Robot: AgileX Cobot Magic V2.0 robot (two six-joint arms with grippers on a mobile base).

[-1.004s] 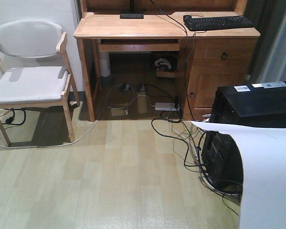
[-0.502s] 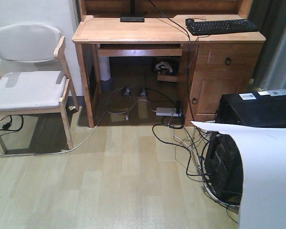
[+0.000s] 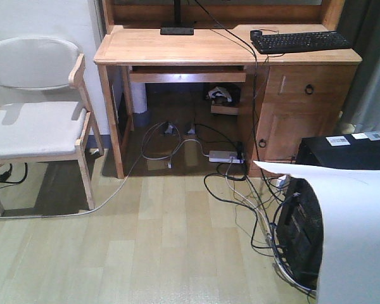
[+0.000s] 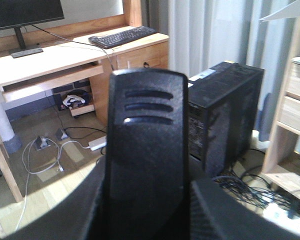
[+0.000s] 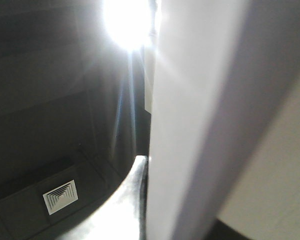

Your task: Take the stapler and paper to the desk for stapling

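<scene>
Both loads seem mid-carry: the paper point(image 3: 358, 240) curls aloft at 4 o'clock, a black ribbed body, likely the stapler point(image 4: 147, 150), fills the left wrist view, I cannot tell either arm's fingers' grip, and next comes reaching the desk surface point(image 3: 145, 47) at 12 o'clock.

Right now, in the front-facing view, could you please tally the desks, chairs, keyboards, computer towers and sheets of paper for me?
desk: 1
chair: 1
keyboard: 1
computer tower: 1
paper: 1
Total: 5
</scene>
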